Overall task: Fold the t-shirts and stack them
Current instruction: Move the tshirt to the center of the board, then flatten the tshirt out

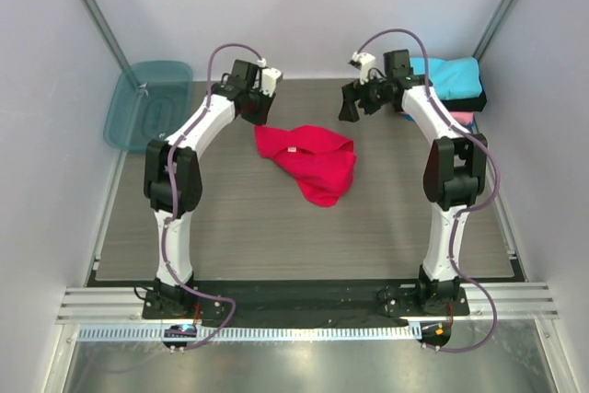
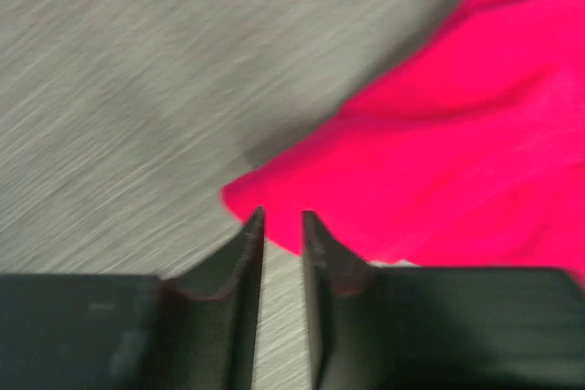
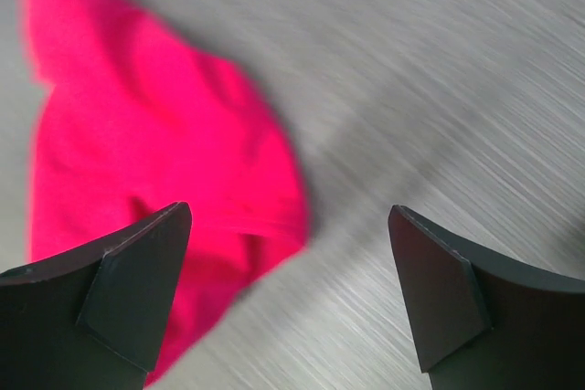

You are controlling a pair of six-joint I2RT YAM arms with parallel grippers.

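Note:
A bright red t-shirt [image 1: 308, 161] lies crumpled on the middle of the table. My left gripper [image 1: 256, 112] hovers just past its back left corner; in the left wrist view the gripper [image 2: 283, 216] has its jaws nearly together with only a thin gap, empty, with the red cloth [image 2: 457, 134] just ahead and to the right. My right gripper [image 1: 350, 108] hovers off the shirt's back right edge; in the right wrist view it [image 3: 291, 216] is wide open and empty, above the red cloth's [image 3: 137, 134] edge. Folded cyan [image 1: 446, 75], black [image 1: 471, 100] and pink [image 1: 462, 121] shirts are stacked at the back right.
A translucent teal plastic bin [image 1: 147, 103] sits at the back left, partly off the table mat. White walls close in the back and both sides. The wood-grain table [image 1: 276, 236] shows bare in front of the red shirt.

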